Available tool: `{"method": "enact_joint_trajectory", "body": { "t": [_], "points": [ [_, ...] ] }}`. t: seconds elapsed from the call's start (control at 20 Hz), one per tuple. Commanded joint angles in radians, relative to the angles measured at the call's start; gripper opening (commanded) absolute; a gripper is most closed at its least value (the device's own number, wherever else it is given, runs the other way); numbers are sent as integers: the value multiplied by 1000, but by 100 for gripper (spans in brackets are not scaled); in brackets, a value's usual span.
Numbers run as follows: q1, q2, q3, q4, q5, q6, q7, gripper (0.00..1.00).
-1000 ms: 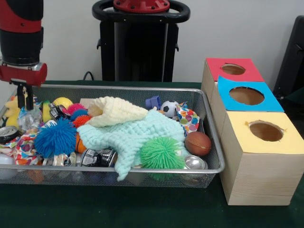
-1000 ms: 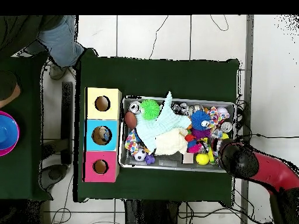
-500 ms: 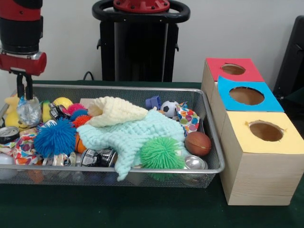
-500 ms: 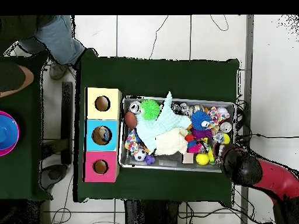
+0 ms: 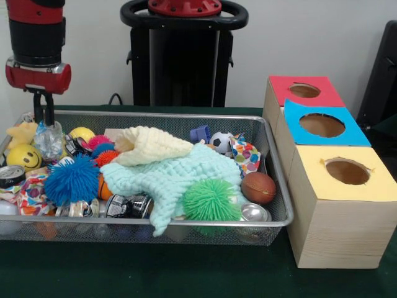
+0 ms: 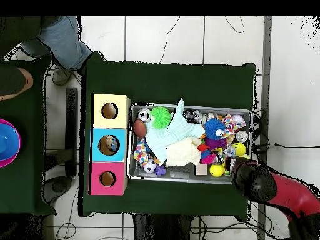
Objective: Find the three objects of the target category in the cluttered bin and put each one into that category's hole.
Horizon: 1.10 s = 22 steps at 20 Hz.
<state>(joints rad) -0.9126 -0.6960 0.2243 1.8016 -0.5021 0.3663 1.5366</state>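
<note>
Seemingly crumpled clear plastic (image 5: 48,138) in end effector (image 5: 43,115), above bin (image 5: 186,221)

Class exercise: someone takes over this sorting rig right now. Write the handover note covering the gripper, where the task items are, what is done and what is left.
Gripper: shut on a crinkly clear plastic piece, held just above the end of the wire bin farthest from the boxes.
Boxes: red box, blue box and yellow box stand in a row beside the bin.
Done: something already lies in the blue box; from the front, the holes show nothing inside.
Left: carry the held piece to its hole, then keep searching the clutter for the rest.
</note>
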Motion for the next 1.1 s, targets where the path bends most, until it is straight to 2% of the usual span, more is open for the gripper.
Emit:
{"method": "enact_joint_trajectory", "body": {
  "t": [0.05, 0.35, 0.7, 1.1],
  "points": [
    [26, -54, 39, 98, 49, 44, 97, 0],
    [33, -159, 48, 142, 86, 90, 70, 0],
    [52, -230, 51, 166, 135, 142, 47, 0],
    [109, -226, 27, 176, 165, 128, 101, 0]
  ]
}}
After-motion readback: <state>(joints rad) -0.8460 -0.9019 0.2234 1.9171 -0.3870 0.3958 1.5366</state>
